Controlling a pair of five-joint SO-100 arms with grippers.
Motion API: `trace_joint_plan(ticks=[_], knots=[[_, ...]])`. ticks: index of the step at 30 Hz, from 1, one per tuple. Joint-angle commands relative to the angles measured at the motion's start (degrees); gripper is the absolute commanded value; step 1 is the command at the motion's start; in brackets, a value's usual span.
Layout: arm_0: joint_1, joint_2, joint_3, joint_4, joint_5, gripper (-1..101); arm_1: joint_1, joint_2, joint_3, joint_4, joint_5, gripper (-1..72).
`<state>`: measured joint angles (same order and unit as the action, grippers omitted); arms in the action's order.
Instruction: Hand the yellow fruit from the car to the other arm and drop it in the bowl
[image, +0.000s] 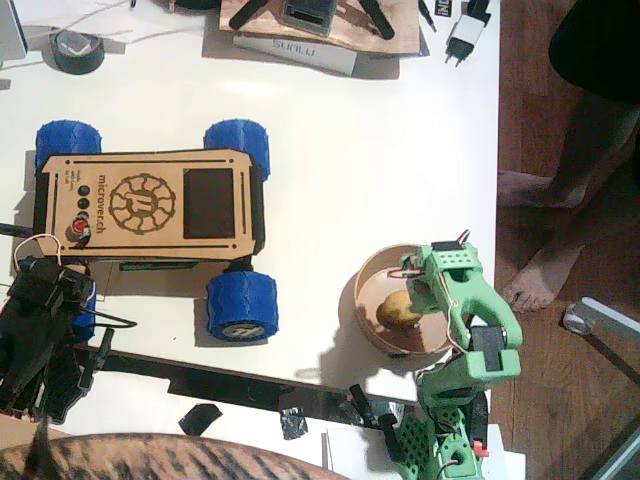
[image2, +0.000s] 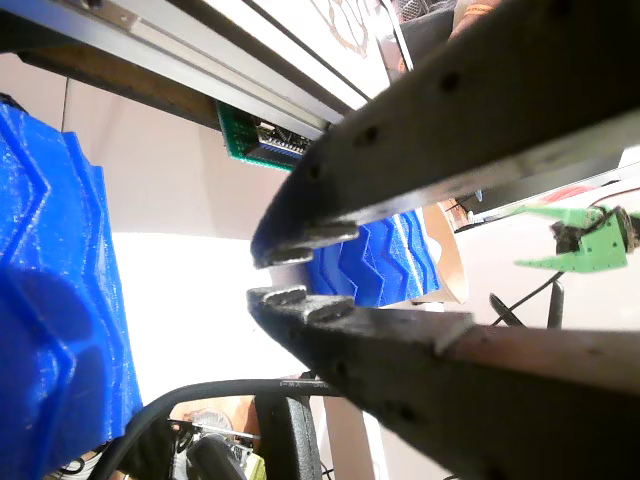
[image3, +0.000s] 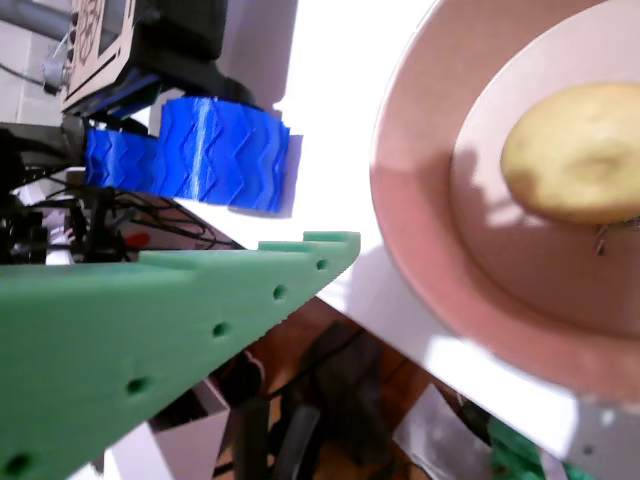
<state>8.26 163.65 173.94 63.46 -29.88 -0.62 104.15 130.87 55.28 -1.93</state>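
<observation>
The yellow fruit (image: 398, 310) lay inside the bowl (image: 368, 300) on the right of the tabletop (image: 340, 140), under the right pincer (image: 425, 283), whose fingers stood apart and empty. The left pincer (image2: 275, 275), nearly together and holding nothing, sat near the car (image: 150, 215). Withdrawing carelessly, the green arm (image: 470, 350) could likely nudge the bowl and tip the fruit out.
</observation>
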Motion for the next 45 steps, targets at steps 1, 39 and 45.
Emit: trace_joint_plan(ticks=[1,39,45], knots=[[-0.4,0.2,0.1,0.9,0.1,0,-2.6,10.7,3.7,0.7,-0.1,17.6],[-0.3,3.1,1.0,1.8,-0.4,0,-6.6,82.0,33.8,13.3,0.0,0.1],[-0.3,3.3,1.1,1.8,0.0,0,-6.2,82.0,33.6,13.3,-0.2,0.0]])
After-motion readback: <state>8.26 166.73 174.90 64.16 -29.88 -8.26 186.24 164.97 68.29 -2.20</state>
